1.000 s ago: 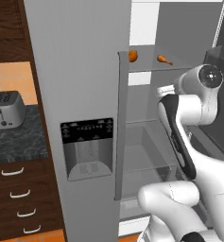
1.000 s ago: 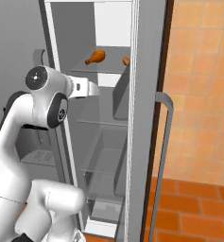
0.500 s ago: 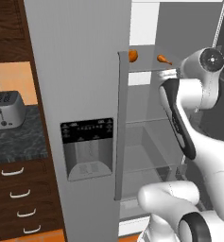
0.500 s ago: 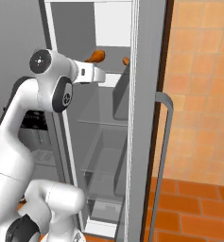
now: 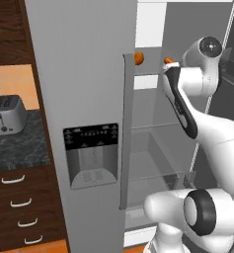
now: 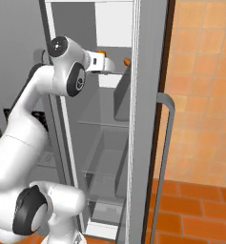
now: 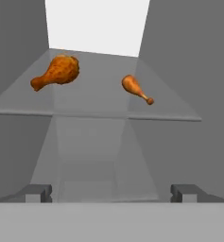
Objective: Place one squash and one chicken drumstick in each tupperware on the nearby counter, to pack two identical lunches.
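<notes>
Tool: the two-finger tool sits in the open fridge doorway, its two small dark tips wide apart with nothing between them, so it's open and empty. In the right base view the white wrist end is up at the level of the top shelf.

Drumstick count: two glossy orange-brown chicken drumsticks, both ahead of the tool and apart from it.

Bigger drumstick: the fat one lies on the left of the hand view, bulb end toward the back wall, thin end pointing left and toward the camera. I think it's the orange blob poking out past the door edge in the left base view.

Smaller drumstick: the slim one lies to the right of the fat one, well apart from it, bone tip pointing right and toward the camera.

Container: the tall grey fridge with its door swung open is what holds them. Both pieces sit on the clear glass top shelf, and the glass shelves lower down look bare.

Off to the side: a silver toaster stands on the dark marbled stone worktop, left of the fridge, above dark wood drawers with curved silver handles; four handles in view.
</notes>
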